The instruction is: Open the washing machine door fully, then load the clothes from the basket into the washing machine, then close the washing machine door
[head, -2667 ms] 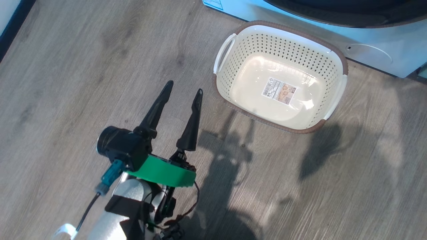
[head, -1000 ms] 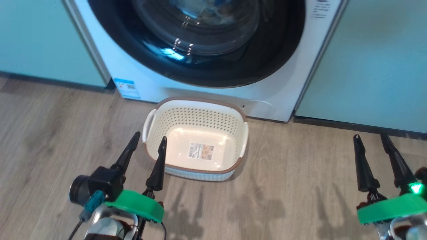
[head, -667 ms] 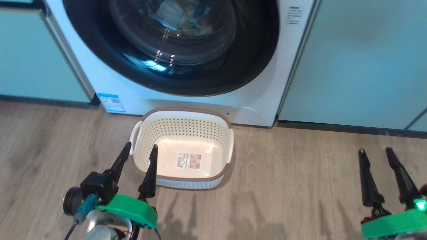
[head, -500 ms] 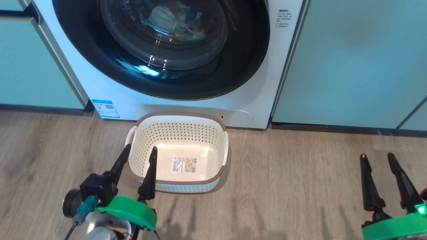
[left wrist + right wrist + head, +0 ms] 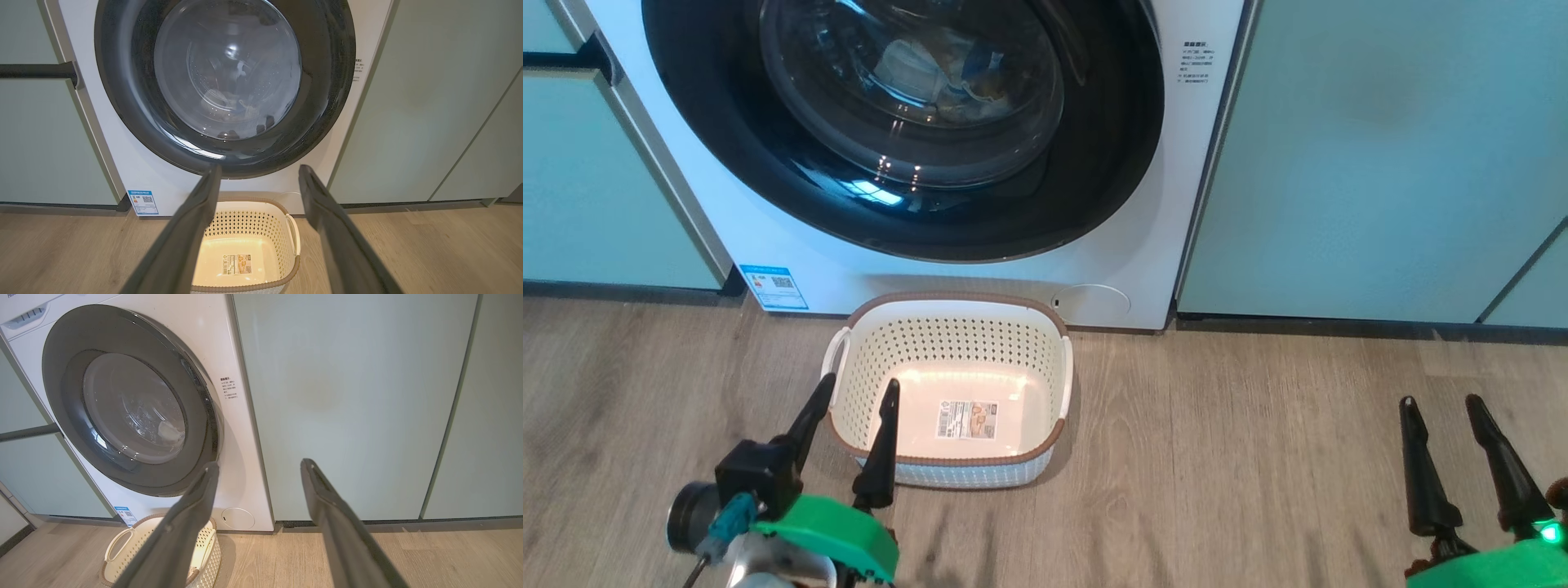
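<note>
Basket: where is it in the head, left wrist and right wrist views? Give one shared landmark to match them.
Head view: basket lower centre-left, just in front of the washing machine.
Left wrist view: basket bottom centre.
Right wrist view: basket bottom left.
Shared landmark: blue sticker low on the machine's front, beside the basket.

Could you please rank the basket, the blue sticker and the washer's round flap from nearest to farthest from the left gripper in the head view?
1. basket, right at the tips of the left gripper.
2. blue sticker, low on the washing machine front, left side.
3. round flap, low on its right side.
</note>
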Robot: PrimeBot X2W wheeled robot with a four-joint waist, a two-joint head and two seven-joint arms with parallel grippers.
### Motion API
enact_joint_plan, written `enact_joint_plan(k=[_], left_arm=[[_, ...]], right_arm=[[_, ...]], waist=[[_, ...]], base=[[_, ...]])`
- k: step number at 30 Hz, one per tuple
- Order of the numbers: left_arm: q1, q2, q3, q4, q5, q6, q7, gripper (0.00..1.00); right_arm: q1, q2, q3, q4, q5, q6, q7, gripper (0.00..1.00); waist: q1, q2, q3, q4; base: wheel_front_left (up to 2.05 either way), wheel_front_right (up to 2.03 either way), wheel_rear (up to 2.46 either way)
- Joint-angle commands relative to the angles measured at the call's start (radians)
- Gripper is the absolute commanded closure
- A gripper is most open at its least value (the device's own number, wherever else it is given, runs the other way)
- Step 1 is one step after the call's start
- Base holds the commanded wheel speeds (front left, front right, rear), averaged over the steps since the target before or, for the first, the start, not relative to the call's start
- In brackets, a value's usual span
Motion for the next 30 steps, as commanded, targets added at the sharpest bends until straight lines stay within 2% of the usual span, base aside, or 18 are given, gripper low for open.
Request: enact_joint_plan(k=[1, 28, 29, 30], left_arm=[[-0.032, 0.018, 0.043, -0.040, -0.010, 0.009, -0.001, 0.00], [-0.032, 0.039, 0.022, -0.043, -0.015, 0.018, -0.003, 0.00], [0.004, 0.020, -0.012, -0.005, -0.008, 0.016, -0.003, 1.00], [0.004, 0.017, -0.011, 0.007, -0.008, 0.016, -0.001, 1.00]], right_arm=[[-0.025, -0.004, 0.021, -0.038, 0.008, -0.003, 0.003, 0.00], [-0.032, -0.004, 0.033, -0.029, 0.022, -0.003, -0.001, 0.00], [-0.001, 0.000, 0.009, 0.001, 0.016, 0.000, 0.007, 1.00], [0.000, 0.000, 0.010, 0.012, 0.016, 0.000, 0.007, 1.00]], waist=[[0.0001, -0.0001, 0.001, 0.000], [0.0001, -0.0001, 0.006, 0.000], [0.0001, -0.0001, 0.006, 0.000], [0.0001, -0.0001, 0.006, 0.000]], base=[[0.00, 0.00, 0.00], [0.00, 0.00, 0.00], [0.00, 0.00, 0.00], [0.00, 0.00, 0.00]])
